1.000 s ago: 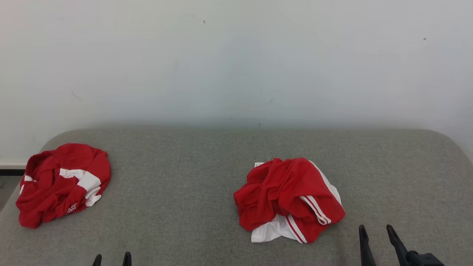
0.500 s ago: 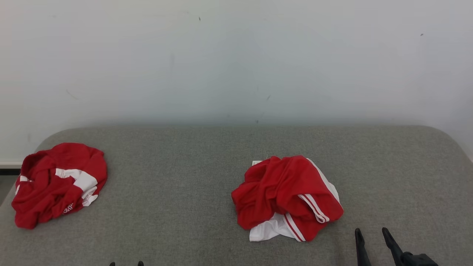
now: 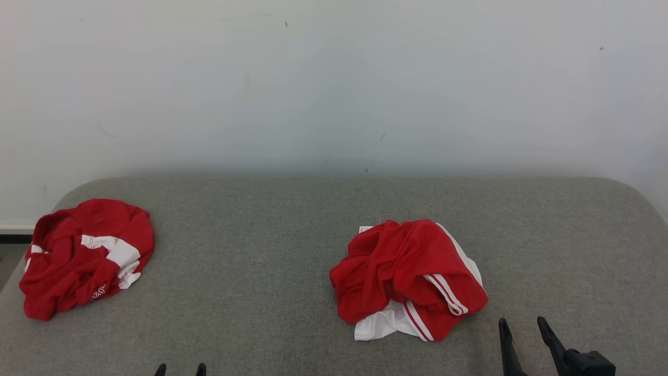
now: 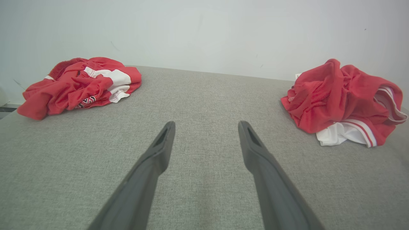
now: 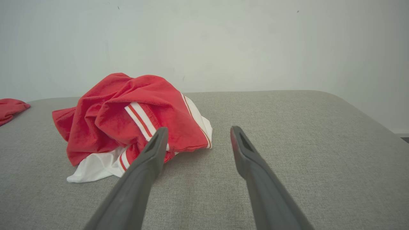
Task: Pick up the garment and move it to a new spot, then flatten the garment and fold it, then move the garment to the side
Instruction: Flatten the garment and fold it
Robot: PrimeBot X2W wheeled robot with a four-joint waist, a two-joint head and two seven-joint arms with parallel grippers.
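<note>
Two crumpled red-and-white garments lie on a grey fabric surface [image 3: 261,235]. One garment [image 3: 407,277] sits right of centre, with white stripes and a white layer showing underneath. The other garment [image 3: 83,256] lies near the left edge. My right gripper [image 3: 522,324] is open, low and just right of the central garment, apart from it. In the right wrist view that gripper [image 5: 198,129] has its left finger in front of the garment's [image 5: 127,118] hem. My left gripper [image 4: 206,124] is open over bare fabric between the left garment [image 4: 80,84] and the right one [image 4: 335,95].
A plain white wall [image 3: 334,89] rises right behind the surface. The surface has rounded far corners, and its left edge drops to the floor [image 3: 8,256] beside the left garment. Bare grey fabric lies between the two garments and to the right of the central one.
The head view has shifted slightly. My left gripper's fingertips have sunk lower and moved a little to the right in it. Both garments lie as before, and both grippers stay open.
</note>
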